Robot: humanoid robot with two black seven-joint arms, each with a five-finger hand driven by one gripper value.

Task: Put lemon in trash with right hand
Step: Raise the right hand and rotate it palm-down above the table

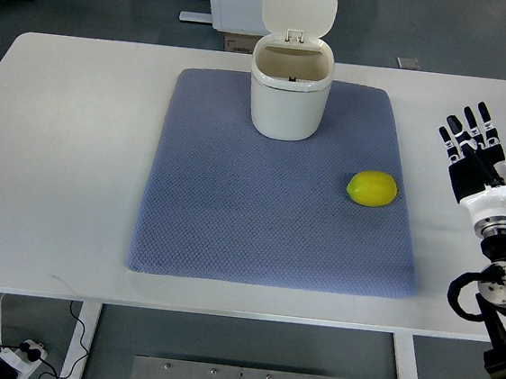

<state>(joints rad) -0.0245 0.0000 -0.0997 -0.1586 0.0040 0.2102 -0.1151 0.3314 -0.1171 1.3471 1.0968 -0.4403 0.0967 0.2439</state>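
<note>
Your right hand [474,154] hovers released, fingers straight, holding nothing, with the lemon [372,188] lying to its left on the blue mat [230,232], so a glancing, off-centre grasp could probably roll it away from the open trash bin [289,89].

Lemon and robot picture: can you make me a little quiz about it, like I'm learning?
1. True or false: the lemon is already inside the trash bin.
2. What is the lemon lying on? A) the bare white table B) the blue mat C) the bin's lid
3. Fill in: the bin's lid is ____.

Key:
1. False. It lies on the blue mat, apart from the bin.
2. B.
3. Open. The right robot hand is over the white table, fingers spread, holding nothing.
</note>
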